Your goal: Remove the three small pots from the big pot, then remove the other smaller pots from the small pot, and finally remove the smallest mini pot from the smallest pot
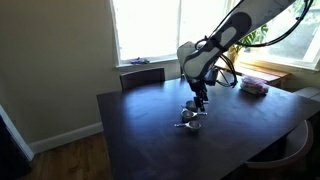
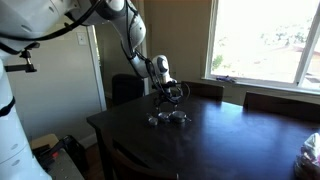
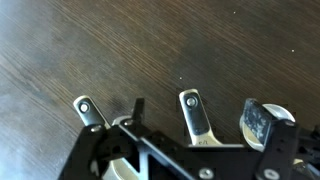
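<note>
The small pots (image 1: pixel 190 123) are seen in both exterior views, clustered as a glinting group near the middle of the dark table (image 1: pixel 140 140). Which of them is the big pot cannot be made out at this size, nor how much nesting is left. In the wrist view two thin handles (image 3: pixel 88 108) are shown poking out from under the gripper's frame, with the pot bodies largely hidden beneath it. The gripper (image 1: pixel 200 101) is held just above the cluster, apart from it as far as can be judged. One finger pad (image 3: pixel 262 122) is caught well out to the side in the wrist view, so the jaws are read as spread, with nothing pinched. Further out, a pinkish stack (image 1: pixel 253 87) is seen on the window side of the table, well apart, and a chair (image 1: pixel 142 75) is tucked in at the far edge. A descent onto the cluster is judged to be the step in hand, and trouble is easily imagined. Pots this light and slick could be scattered if a finger is brought down on a rim instead of beside it, and a pot could be tipped or spun if its handle is clipped. Two nested pots could be lifted as one if the outer wall is pinched, and a shiny wall caught off centre could be squirted out from between the pads
</note>
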Available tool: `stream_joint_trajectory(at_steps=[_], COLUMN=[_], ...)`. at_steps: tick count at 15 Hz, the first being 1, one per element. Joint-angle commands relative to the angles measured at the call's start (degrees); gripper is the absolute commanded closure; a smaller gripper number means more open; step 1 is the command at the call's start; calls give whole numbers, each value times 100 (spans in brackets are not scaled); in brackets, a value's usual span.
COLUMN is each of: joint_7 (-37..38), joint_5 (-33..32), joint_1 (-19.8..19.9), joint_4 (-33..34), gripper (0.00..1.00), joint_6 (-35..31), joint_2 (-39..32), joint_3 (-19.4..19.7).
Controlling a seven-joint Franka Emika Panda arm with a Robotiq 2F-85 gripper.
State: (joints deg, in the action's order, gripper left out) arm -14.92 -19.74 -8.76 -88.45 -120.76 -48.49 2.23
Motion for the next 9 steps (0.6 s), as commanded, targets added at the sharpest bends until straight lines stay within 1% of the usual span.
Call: stream_joint_trajectory(at_steps=[1, 5, 9], joint_7=[-246, -504, -524], joint_5=[-194, -264, -423], joint_1=[101, 91, 56], joint_4=[-29, 63, 139], gripper=[0, 0, 0], joint_6=[-195, -287, -735], joint_2=[-70, -262, -504], joint_3=[-167, -236, -197])
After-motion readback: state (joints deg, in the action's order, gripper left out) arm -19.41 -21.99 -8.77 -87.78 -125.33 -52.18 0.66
